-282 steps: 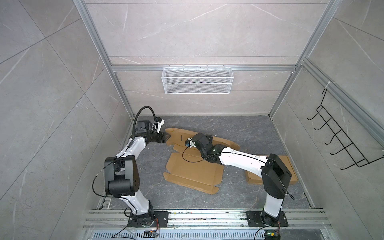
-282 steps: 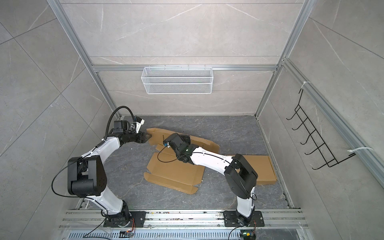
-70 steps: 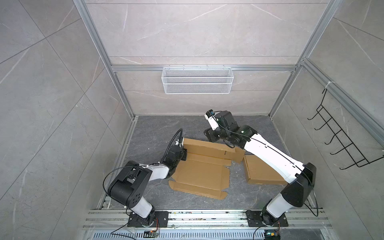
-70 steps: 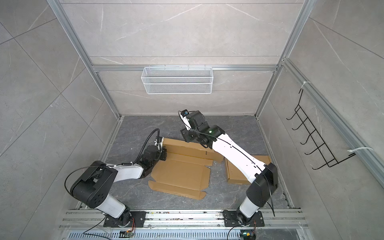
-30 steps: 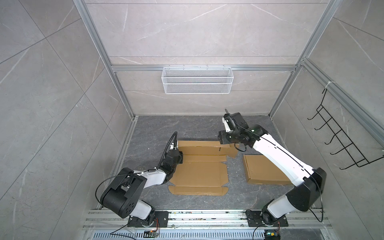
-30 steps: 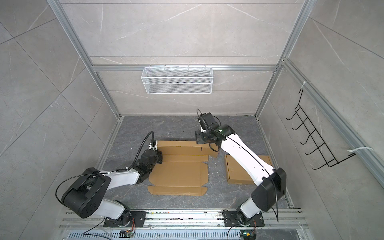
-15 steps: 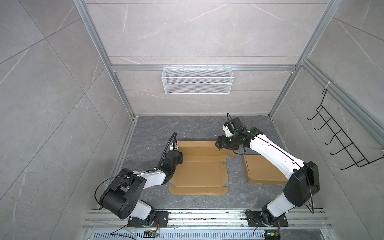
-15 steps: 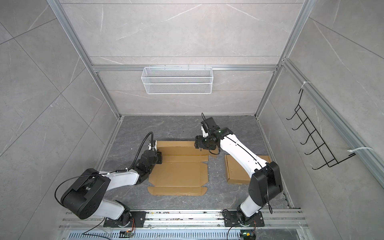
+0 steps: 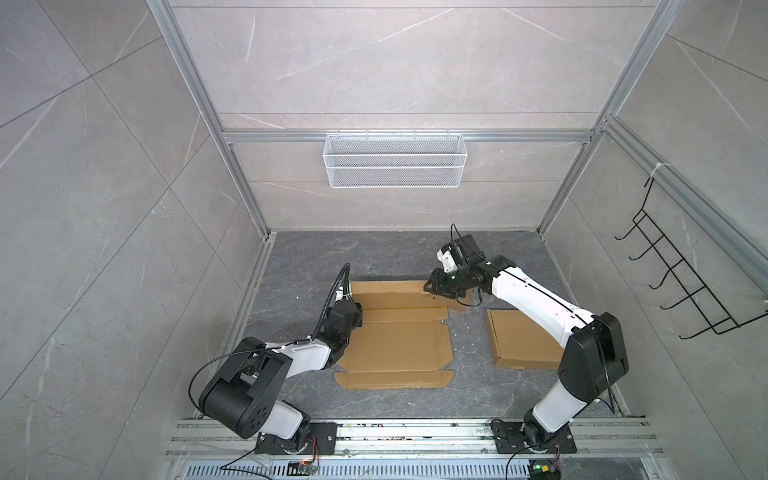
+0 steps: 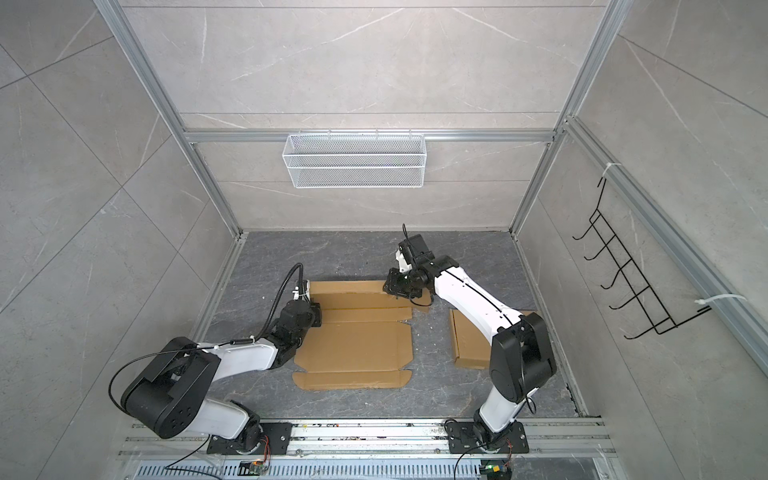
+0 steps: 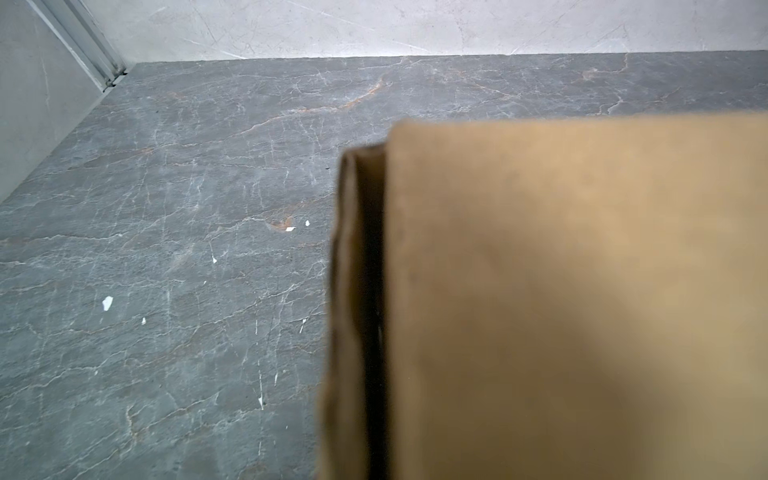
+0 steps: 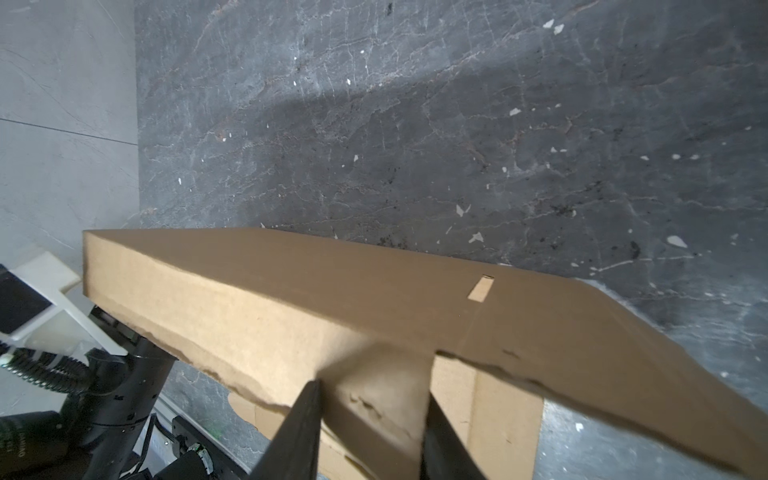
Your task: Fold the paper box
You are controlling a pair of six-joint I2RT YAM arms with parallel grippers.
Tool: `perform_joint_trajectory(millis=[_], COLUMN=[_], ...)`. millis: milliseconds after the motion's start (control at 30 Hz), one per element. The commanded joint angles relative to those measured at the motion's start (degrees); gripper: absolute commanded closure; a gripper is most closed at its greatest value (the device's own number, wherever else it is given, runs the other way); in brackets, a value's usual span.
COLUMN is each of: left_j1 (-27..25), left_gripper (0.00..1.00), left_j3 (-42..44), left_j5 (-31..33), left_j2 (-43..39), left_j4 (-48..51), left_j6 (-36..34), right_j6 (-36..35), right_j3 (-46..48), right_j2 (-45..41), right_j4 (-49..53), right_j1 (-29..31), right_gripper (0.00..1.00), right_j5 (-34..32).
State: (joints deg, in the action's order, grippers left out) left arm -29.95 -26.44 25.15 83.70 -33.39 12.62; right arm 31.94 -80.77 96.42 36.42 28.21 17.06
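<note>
- Right gripper [image 9: 431, 290] has dropped onto paper box [image 9: 395, 340] rear flap [image 12: 374, 291], right end, vs 1 s ago; jaws apart, straddling flap.
- Left gripper [image 9: 354, 309] clamped on box's left edge, nr rear corner.
- Box flat on floor [image 9: 374, 257], centre, betw. arms; rear flap tilted up.

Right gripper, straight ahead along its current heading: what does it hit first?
The raised cardboard flap: in the right wrist view it stands straight ahead of the right gripper, partly between the open jaws. Beyond it only bare floor shows, though depth there is unclear.
</note>
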Motion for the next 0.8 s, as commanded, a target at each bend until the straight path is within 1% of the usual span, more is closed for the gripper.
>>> perform_joint_trajectory(millis=[0, 100, 133, 200, 267, 367, 433, 500, 567, 667, 700, 767], left_j1=[-0.39, -0.36, -0.37, -0.28, -0.33, -0.34, -0.32, -0.33, -0.32, -0.29, -0.35, -0.34], left_gripper=[1.0, 1.0, 1.0, 1.0, 1.0, 1.0, 1.0, 1.0, 1.0, 1.0, 1.0, 1.0], left_j3=[0.6, 0.26, 0.03, -0.65, -1.53, -4.42, -6.08, -6.11, -6.4, -8.31, -8.9, -9.5], left_j5=[1.37, 1.57, 2.96, 3.17, 3.08, 2.9, 2.53, 2.25, 2.37, 2.18, 2.15, 2.15], left_j2=[-1.3, -2.46, -2.78, -3.01, -2.95, -2.19, -1.77, -1.46, -0.86, 0.54, 0.92, 1.47], left_j4=[7.02, 10.47, 11.45, 13.56, 15.32, 20.22, 22.74, 22.51, 22.46, 24.56, 25.07, 25.3], left_j6=[1.9, 4.03, 4.53, 5.18, 5.57, 6.1, 6.41, 6.54, 6.5, 6.23, 6.15, 6.01], right_j6=[-1.47, -3.37, -3.8, -4.94, -5.72, -4.61, -1.7, 1.37, 2.67, 3.78, 4.22, 4.83], right_j3=[1.33, 4.34, 5.84, 9.29, 12.73, 20.24, 26.44, 33.01, 36.77, 40.38, 41.15, 42.16], right_j2=[-0.93, -5.71, -7.54, -11.38, -14.25, -18.29, -21.02, -22.98, -23.19, -21.65, -20.42, -17.63], right_j4=[-0.82, -2.34, -2.85, -3.31, -3.34, -5.6, -9.51, -17.7, -22.78, -30.03, -32.35, -36.47], right_j1=[-0.53, -3.35, -4.36, -6.45, -7.27, -7.28, -7.16, -5.91, -3.61, 0.08, 0.74, 1.12], right_gripper=[0.56, 0.46, 0.44, 0.42, 0.42, 0.43, 0.46, 0.49, 0.51, 0.5, 0.5, 0.5], right_j5=[1.83, 2.85, 3.02, 2.98, 1.94, -2.43, -5.24, -6.18, -10.13, -16.5, -17.83, -18.42])
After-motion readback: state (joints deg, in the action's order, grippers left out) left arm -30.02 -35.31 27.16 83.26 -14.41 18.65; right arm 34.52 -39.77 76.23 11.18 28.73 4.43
